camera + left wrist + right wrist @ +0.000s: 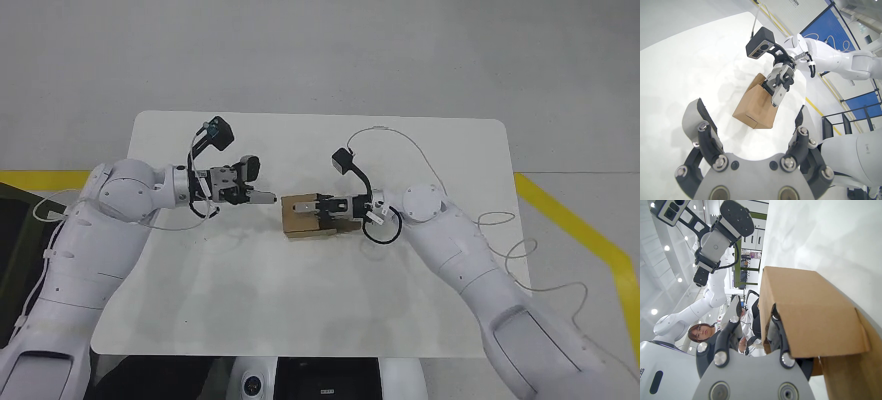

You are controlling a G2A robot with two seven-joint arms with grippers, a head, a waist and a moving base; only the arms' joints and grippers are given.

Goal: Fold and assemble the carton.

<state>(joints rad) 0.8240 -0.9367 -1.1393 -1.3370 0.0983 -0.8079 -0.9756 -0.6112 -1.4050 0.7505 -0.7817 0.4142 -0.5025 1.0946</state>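
Looking down from the top camera, I see the carton (298, 222) sitting on the white bench (420, 300), with bare surface round it on every side. My left hand (268, 197) hangs just beside the carton, apart from its edge. My right hand (318, 207) lies across the carton's top. On the left wrist camera, the left hand is spread wide and holds nothing, facing the carton. On the right wrist camera, the right hand straddles one carton wall unclenched, with one finger inside and a gap outside.

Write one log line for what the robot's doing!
carton: on table, one end open | right jaws: open, one finger inside carton | left jaws: open, clear of carton
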